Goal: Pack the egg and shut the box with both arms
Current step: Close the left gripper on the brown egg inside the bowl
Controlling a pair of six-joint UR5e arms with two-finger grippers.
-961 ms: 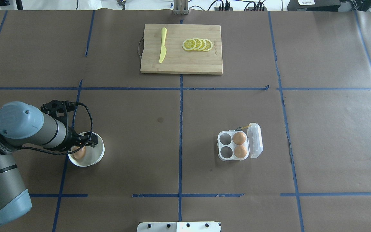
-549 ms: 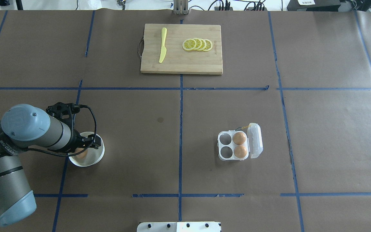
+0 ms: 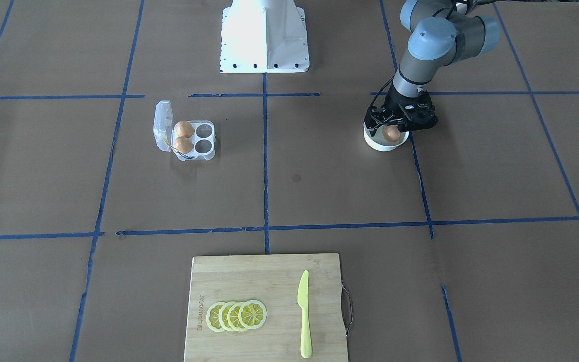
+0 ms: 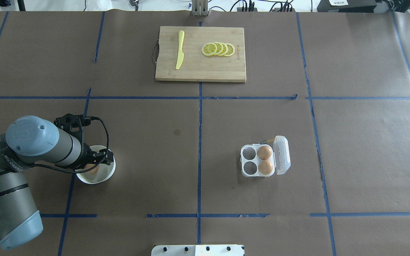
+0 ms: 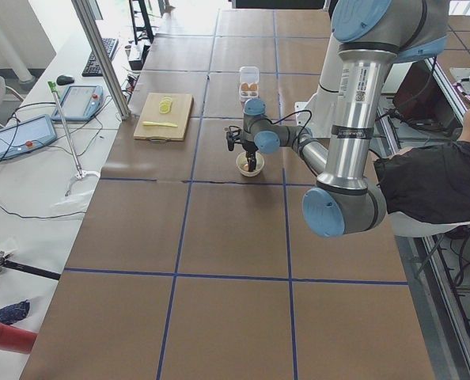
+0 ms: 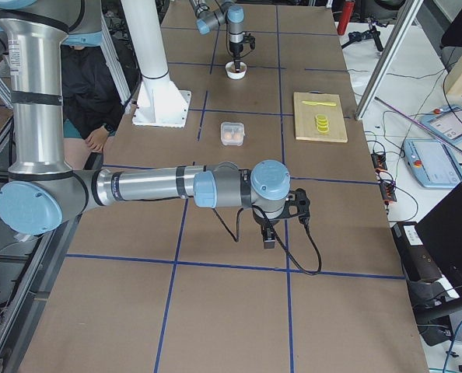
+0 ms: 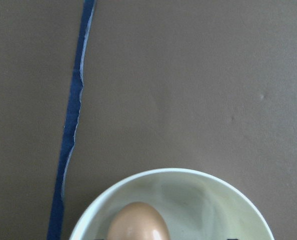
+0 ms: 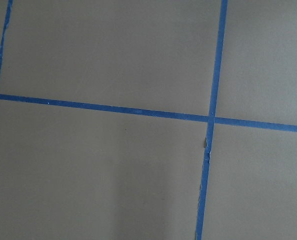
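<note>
Our left tool (image 3: 394, 129) reaches down into the white bowl (image 7: 188, 174) with its jaws spread wide, and the egg (image 7: 137, 222) lies in the bowl between them. Well apart on the counter (image 4: 155, 142) we see the box (image 4: 250, 160), its lid (image 4: 282, 155) open and two eggs (image 4: 264, 152) in the cells beside the hinge. Our right tool (image 6: 269, 238) hovers elsewhere over the counter. We cannot tell whether it is open or closed.

The brown-papered table (image 4: 137, 124) carries a cutting board (image 4: 198, 67), the box (image 4: 282, 156) and a white bowl (image 4: 106, 172).
</note>
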